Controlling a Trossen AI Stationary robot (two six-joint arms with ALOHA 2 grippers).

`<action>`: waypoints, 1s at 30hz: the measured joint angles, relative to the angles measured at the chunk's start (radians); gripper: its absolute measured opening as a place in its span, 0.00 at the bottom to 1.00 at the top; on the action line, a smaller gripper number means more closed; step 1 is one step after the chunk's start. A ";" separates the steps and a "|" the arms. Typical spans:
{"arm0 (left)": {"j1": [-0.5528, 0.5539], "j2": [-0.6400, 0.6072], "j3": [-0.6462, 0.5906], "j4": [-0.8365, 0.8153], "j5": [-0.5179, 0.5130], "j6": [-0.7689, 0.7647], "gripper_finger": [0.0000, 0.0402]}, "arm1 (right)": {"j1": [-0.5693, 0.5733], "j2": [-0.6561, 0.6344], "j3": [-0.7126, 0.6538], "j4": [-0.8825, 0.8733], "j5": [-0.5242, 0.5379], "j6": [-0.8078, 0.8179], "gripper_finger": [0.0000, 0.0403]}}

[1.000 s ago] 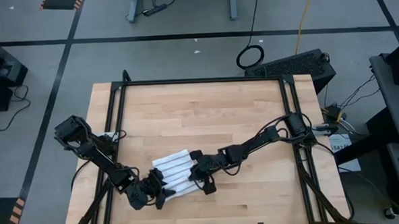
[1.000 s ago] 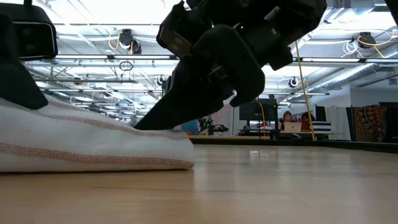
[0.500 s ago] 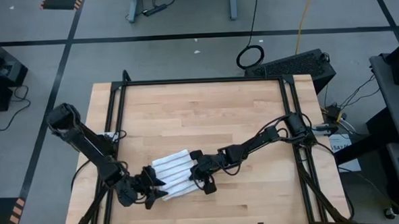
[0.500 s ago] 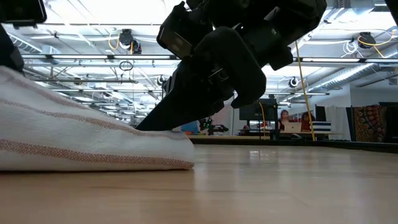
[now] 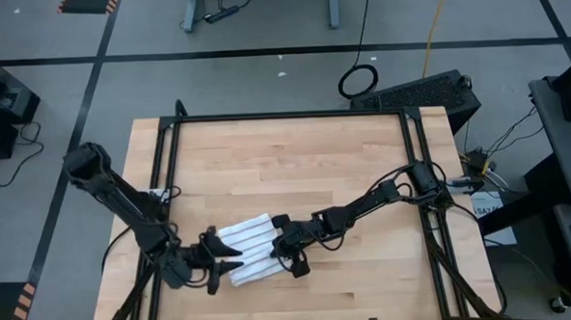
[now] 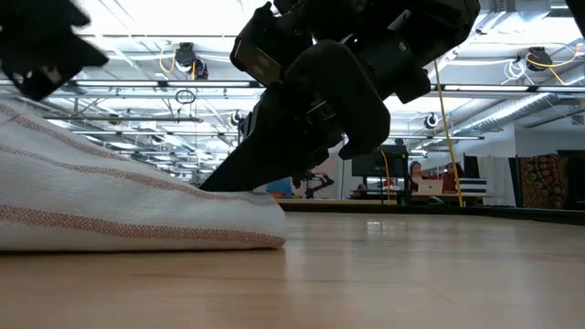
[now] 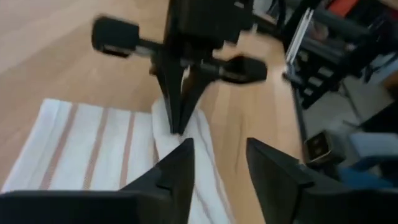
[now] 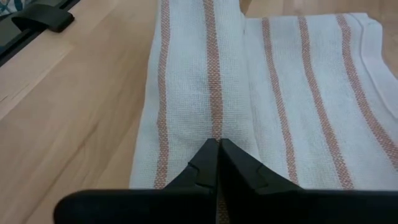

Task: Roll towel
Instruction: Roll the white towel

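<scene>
Towel (image 8: pixel 211 93) pinched by right tool (image 8: pixel 217 149), left tool (image 7: pixel 217 162) spread

In the low view the towel (image 6: pixel 119 206) is cut off by the left edge, and the right gripper's (image 6: pixel 239 178) tips are hidden behind its fold. The left gripper (image 6: pixel 41 50) is blurred and cropped at the top corner. In the high view the towel's stripes show as thin lines across it. In the right wrist view the towel's far end is cropped.
</scene>
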 joint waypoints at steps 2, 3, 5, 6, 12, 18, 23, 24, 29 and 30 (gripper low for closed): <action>0.000 0.059 0.001 0.018 0.000 -0.020 0.32 | 0.000 0.000 0.000 0.000 0.000 0.000 0.02; 0.000 0.090 0.001 0.009 0.000 -0.053 0.30 | 0.000 0.000 0.000 0.000 0.000 0.000 0.02; 0.000 0.148 0.000 0.001 0.006 -0.118 0.25 | 0.000 0.000 0.000 0.000 0.000 -0.003 0.02; -0.001 0.173 0.000 0.010 0.017 -0.142 0.22 | 0.000 0.000 0.000 0.000 0.000 -0.004 0.02; -0.025 0.260 0.000 0.041 0.027 -0.217 0.10 | 0.000 -0.001 0.000 0.001 0.000 -0.008 0.02; -0.038 0.303 0.001 0.038 0.029 -0.271 0.04 | 0.000 -0.001 0.000 -0.010 0.000 -0.008 0.02; -0.037 0.339 0.002 0.033 0.074 -0.317 0.03 | 0.000 -0.016 -0.001 -0.030 0.001 -0.012 0.02; -0.037 0.345 0.002 0.034 0.079 -0.326 0.03 | 0.000 -0.022 -0.001 -0.037 0.002 -0.016 0.02; -0.037 0.356 0.003 0.039 0.098 -0.342 0.03 | 0.000 -0.049 -0.002 -0.056 -0.002 -0.044 0.04; -0.037 0.356 0.003 0.039 0.099 -0.342 0.03 | 0.000 -0.058 -0.002 -0.063 -0.002 -0.055 0.06</action>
